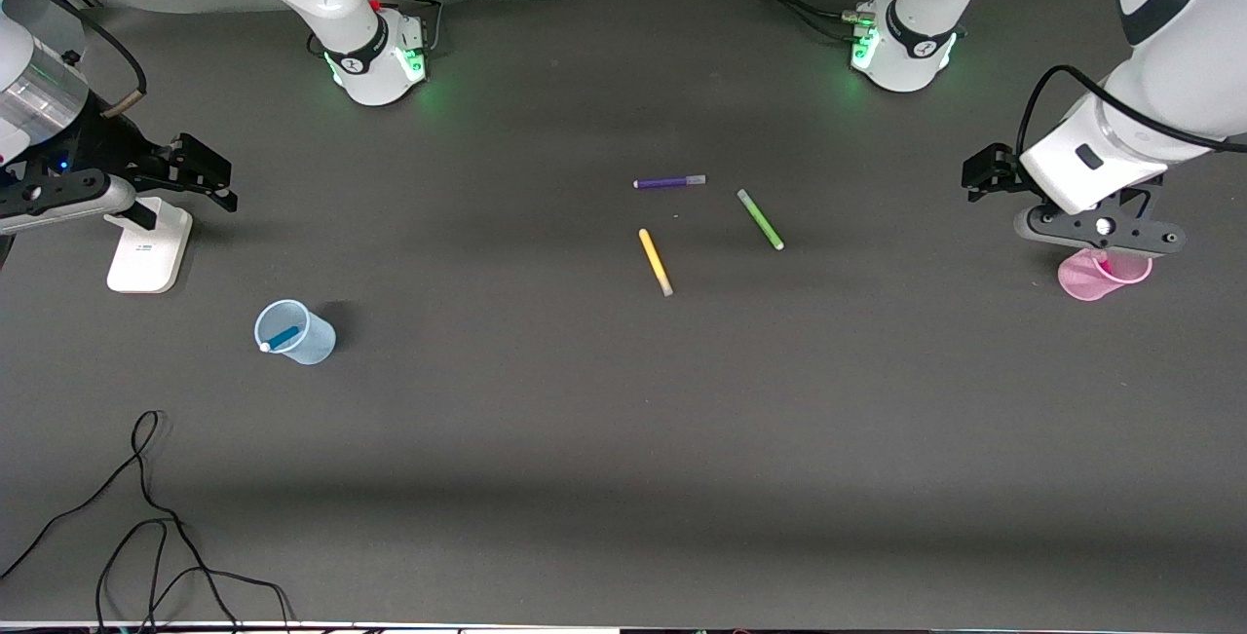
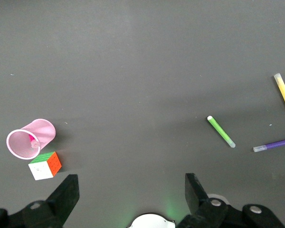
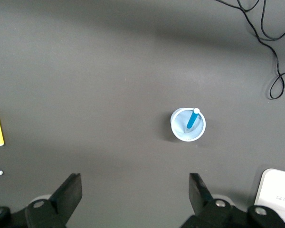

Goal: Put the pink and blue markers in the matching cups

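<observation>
Both grippers, left [image 2: 128, 190] above the translucent pink plastic cup [image 2: 31, 137] and right [image 3: 135, 192] near the pale blue tumbler [image 3: 187, 126], hang spread and empty; slim magenta [image 2: 33, 140] and bright blue [image 3: 192, 120] felt-tip markers sit inside, task seemingly finished, only retreat remaining.

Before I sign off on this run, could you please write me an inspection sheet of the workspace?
Surface: dark grey table, nothing spilled.
Job's things: blue marker in blue cup; pink marker in pink cup.
Clutter: purple marker, green marker, yellow marker, puzzle cube beside the pink cup, white block.
Grippers: left gripper open, above the pink cup; right gripper open, empty.
Cables: loose black cable at the table's near edge.
Surroundings: two more white robot arms at the table's far edge.
</observation>
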